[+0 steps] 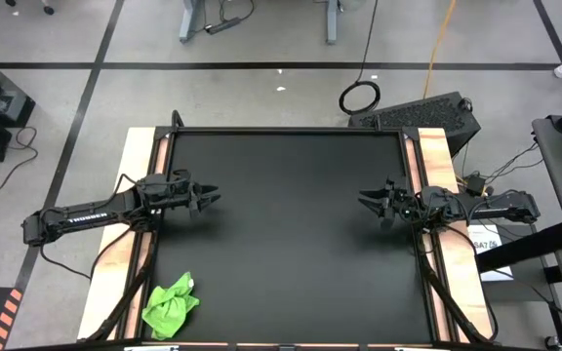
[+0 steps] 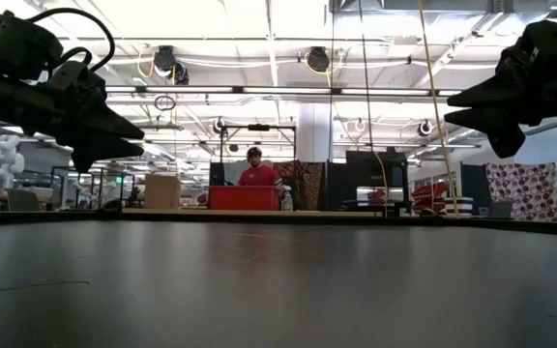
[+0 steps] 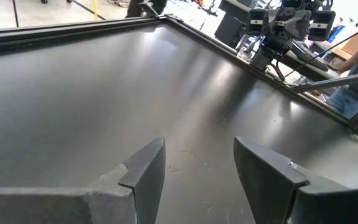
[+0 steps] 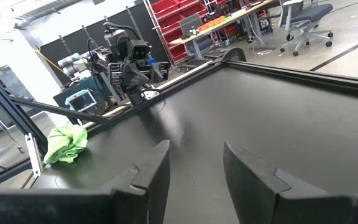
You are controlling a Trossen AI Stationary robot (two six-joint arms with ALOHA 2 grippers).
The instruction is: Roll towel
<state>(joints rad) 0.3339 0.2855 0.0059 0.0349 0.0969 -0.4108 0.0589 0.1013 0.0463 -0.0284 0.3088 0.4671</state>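
The lime-green towel point(image 1: 171, 306) lies crumpled in a heap on the black table top near its front left corner; it also shows in the right wrist view as a bunched towel point(image 4: 66, 144). My left gripper point(image 1: 213, 199) hovers open above the table's left side, well behind the towel. My right gripper point(image 1: 364, 201) hovers open above the table's right side, facing the left one. Nothing is between either pair of fingers. The low view shows both grippers raised off the surface; the towel does not show there.
The black table top point(image 1: 291, 244) has a raised frame along its edges, with wooden strips point(image 1: 140, 156) outside it left and right. Beyond the far edge stands a person point(image 2: 256, 172) behind a red bin. Cables and a dark case lie on the floor.
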